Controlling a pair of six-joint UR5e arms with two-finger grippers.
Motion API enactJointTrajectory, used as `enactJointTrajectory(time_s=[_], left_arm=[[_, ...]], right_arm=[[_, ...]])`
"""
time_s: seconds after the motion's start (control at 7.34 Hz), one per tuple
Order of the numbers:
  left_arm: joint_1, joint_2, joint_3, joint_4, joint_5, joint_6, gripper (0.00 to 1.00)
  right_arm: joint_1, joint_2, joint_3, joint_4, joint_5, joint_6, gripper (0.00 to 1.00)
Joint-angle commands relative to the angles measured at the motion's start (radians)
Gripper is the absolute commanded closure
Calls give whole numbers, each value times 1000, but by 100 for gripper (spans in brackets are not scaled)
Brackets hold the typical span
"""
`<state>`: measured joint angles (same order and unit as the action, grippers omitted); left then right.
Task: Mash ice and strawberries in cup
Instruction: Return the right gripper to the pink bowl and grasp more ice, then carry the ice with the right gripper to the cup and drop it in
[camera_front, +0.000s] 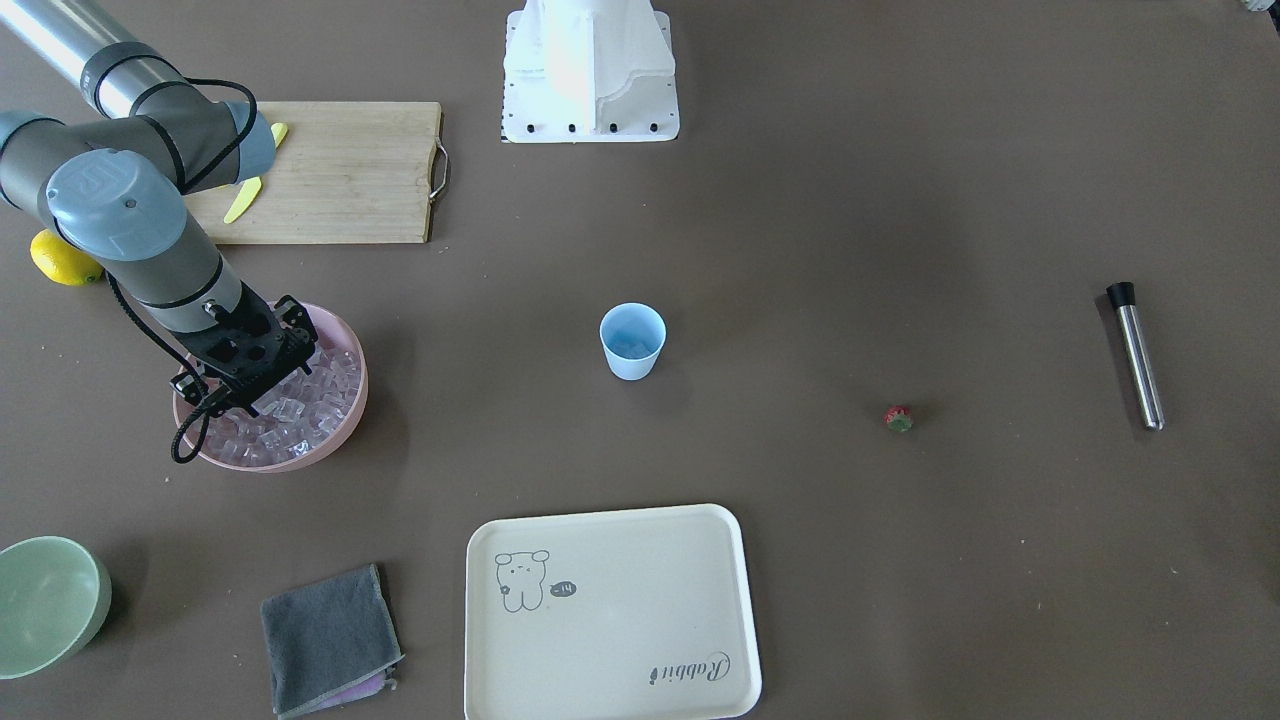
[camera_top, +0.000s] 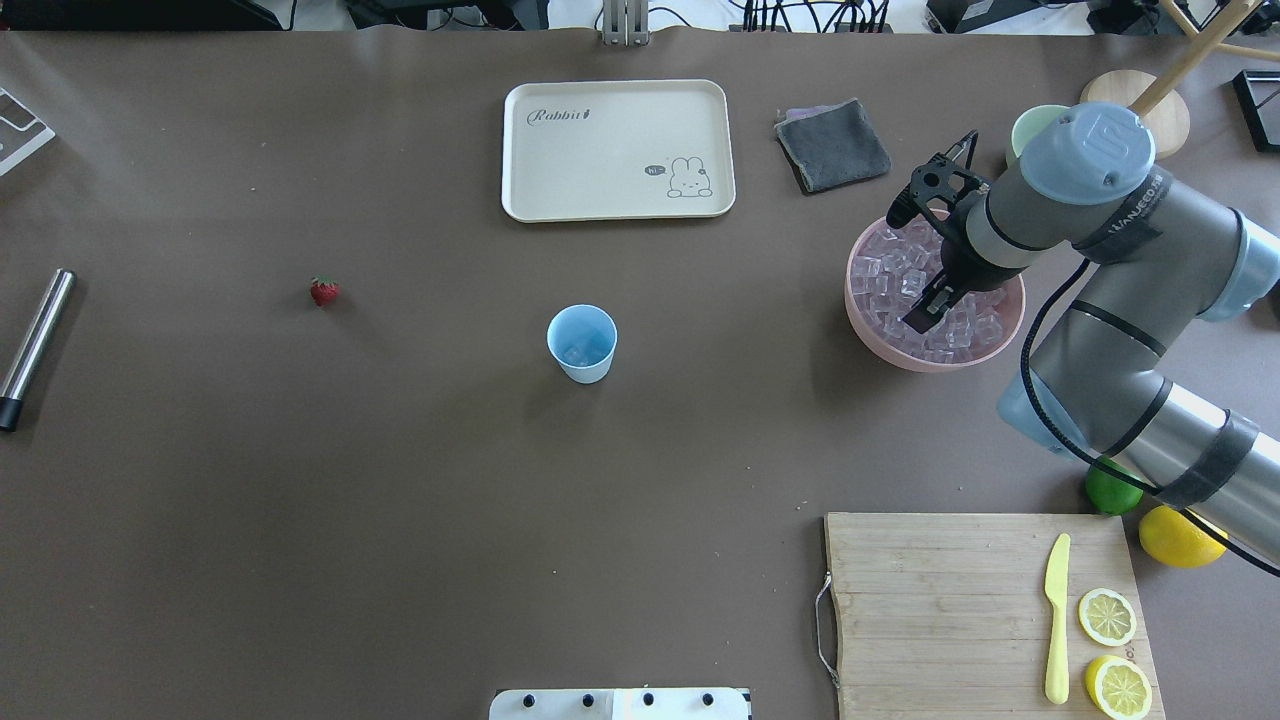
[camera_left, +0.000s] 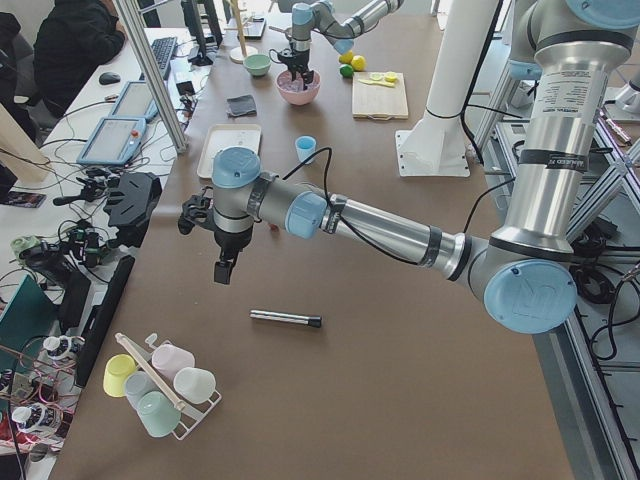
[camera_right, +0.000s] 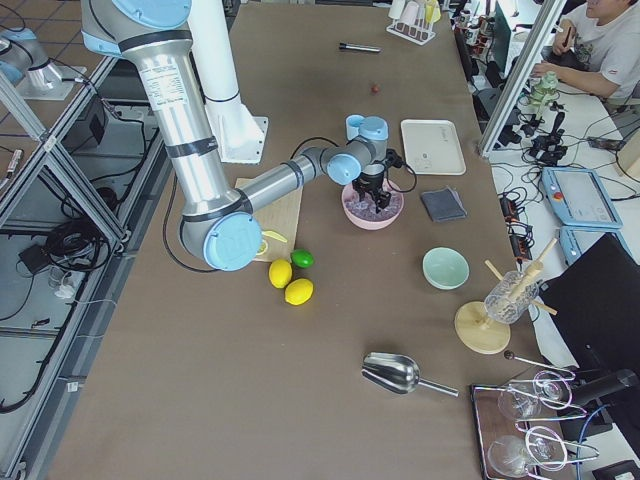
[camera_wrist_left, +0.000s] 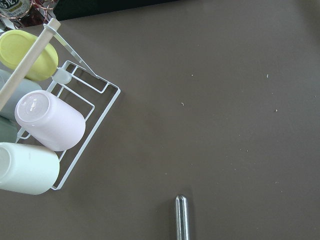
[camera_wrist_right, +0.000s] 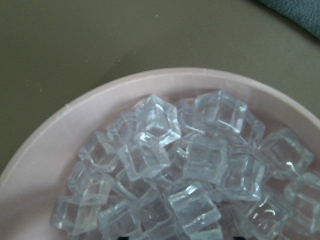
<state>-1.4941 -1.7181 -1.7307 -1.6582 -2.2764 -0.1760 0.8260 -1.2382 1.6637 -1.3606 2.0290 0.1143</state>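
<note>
Brown matte table (camera_top: 400, 500), wide and mostly bare, and we are in the loading stage by my reading. Far left, a smooth steel rod with a black cap (camera_top: 35, 335) lies flat. The left gripper (camera_left: 224, 270) hangs in the air near it, and whether its fingers are apart or together I cannot tell. Next along, the strawberry (camera_top: 324, 291), tiny, red and green-capped, sits alone, well apart from the cup. In the centre is the cup (camera_top: 581, 343), pale blue tapered plastic, upright, with what may be a glassy piece or two inside. Behind it lies a cream tray (camera_top: 617, 150). To the right, the pink bowl (camera_top: 870, 335) is heaped with ice (camera_top: 885, 275), clear slick cubes. The right gripper (camera_top: 925, 315) is down among them; it is mostly open. Next call: pinch one slippery cube squarely, lift it clear, carry it to the cup.
</note>
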Motion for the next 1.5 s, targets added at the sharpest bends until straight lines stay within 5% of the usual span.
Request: enactJointTrajectory(time_s=[0.0, 0.41, 0.54, 0.82, 1.09, 1.36], left_arm=[[0, 2, -1, 0, 0, 0, 2], [0, 2, -3, 0, 0, -2, 2], [0, 2, -3, 0, 0, -7, 2], [0, -1, -3, 0, -2, -10, 2], [2, -1, -4, -2, -2, -22, 2], [2, -8, 6, -2, -2, -19, 2]], right_arm=[[-2, 0, 1, 0, 0, 1, 27], [-1, 0, -1, -2, 0, 4, 71], [1, 5, 2, -3, 4, 5, 79], [48, 49, 98, -200, 28, 5, 99], [62, 216, 120, -403, 65, 71, 100], [-16, 450, -17, -416, 56, 357, 100]])
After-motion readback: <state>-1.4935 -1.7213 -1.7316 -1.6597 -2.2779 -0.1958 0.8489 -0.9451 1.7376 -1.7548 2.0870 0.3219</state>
